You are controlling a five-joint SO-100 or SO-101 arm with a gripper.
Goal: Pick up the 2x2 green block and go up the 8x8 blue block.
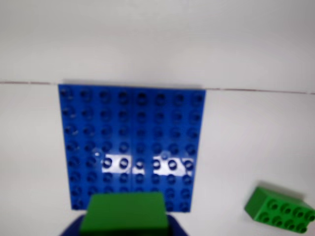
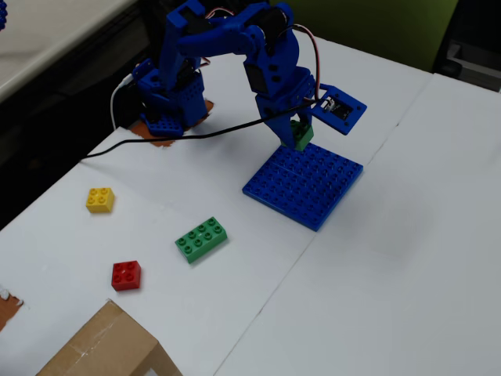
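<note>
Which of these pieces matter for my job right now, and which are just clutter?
Job:
- 2x2 green block, held in the gripper
- 8x8 blue block

Lying about:
- long green brick
- yellow brick
- red brick
- cardboard box

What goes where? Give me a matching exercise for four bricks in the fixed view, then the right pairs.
Things:
1. small green brick
2. long green brick
3. yellow brick
4. red brick

Places:
A. nearest the cardboard box
B. held in the hand, above the blue plate
C. farthest left on the table
D. between the red brick and the blue plate

Pairs: 1-B, 2-D, 3-C, 4-A
</note>
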